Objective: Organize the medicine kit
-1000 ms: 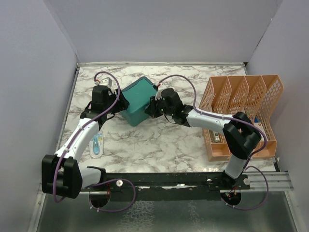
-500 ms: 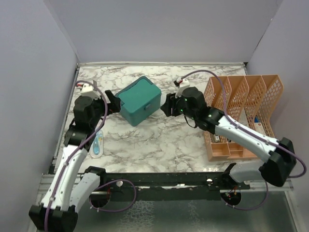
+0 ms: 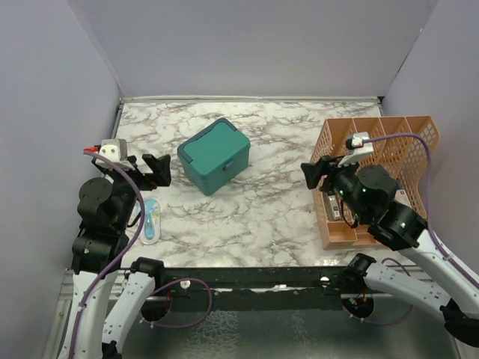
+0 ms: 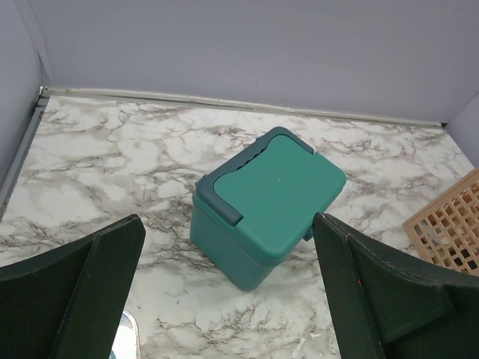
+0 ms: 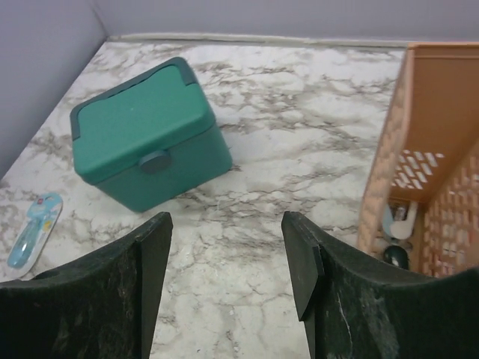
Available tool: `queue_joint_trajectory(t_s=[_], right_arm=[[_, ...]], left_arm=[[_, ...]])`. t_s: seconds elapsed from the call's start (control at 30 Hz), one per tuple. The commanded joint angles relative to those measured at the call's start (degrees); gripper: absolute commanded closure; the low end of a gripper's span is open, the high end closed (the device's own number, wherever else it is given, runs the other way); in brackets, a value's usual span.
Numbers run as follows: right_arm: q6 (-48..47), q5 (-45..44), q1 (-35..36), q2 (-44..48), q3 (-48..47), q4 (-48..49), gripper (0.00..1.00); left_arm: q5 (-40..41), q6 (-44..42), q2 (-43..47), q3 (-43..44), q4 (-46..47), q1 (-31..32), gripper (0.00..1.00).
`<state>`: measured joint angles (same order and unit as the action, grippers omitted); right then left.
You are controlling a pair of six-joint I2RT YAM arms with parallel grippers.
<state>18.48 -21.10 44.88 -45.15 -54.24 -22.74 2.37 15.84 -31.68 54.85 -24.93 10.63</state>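
Note:
The medicine kit (image 3: pixel 213 155) is a teal box with its lid down, standing at an angle on the marble table toward the back centre. It also shows in the left wrist view (image 4: pixel 269 198) and the right wrist view (image 5: pixel 146 142). My left gripper (image 3: pixel 157 170) hangs open well to the left of the kit, nothing between its fingers (image 4: pixel 227 224). My right gripper (image 3: pixel 310 173) hangs open to the right of the kit, next to the orange rack, also empty (image 5: pixel 224 221). Neither gripper touches the kit.
An orange mesh file rack (image 3: pixel 374 176) stands along the right side, with small items in its near compartments (image 5: pixel 397 224). A blue-and-white packaged item (image 3: pixel 151 221) lies flat near the left edge. Grey walls enclose the table on three sides.
Both arms have drawn back from the kit, the left one leftward and the right one rightward and nearer. Both grippers have opened. The kit stays shut on the table.

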Motion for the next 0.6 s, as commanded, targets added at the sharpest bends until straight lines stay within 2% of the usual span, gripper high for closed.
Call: queue_joint_trajectory(t_s=[0.0,0.3,0.57], right_arm=[[1.1,-11.4,-0.1,5.5,-1.2,-10.6,0.38],[0.7,-13.4,-0.1,19.5,-5.3,-18.8,0.36],[1.4,-12.8,-0.1,24.9,-4.3,-20.6,0.36]], left_arm=[[-1.5,-2.1,3.4,2.5,-3.7,0.3,0.01],[-0.6,-1.0,7.0,5.4,-7.1,0.3,0.01],[-0.7,-0.3,7.8,4.9,-8.1,0.3,0.01]])
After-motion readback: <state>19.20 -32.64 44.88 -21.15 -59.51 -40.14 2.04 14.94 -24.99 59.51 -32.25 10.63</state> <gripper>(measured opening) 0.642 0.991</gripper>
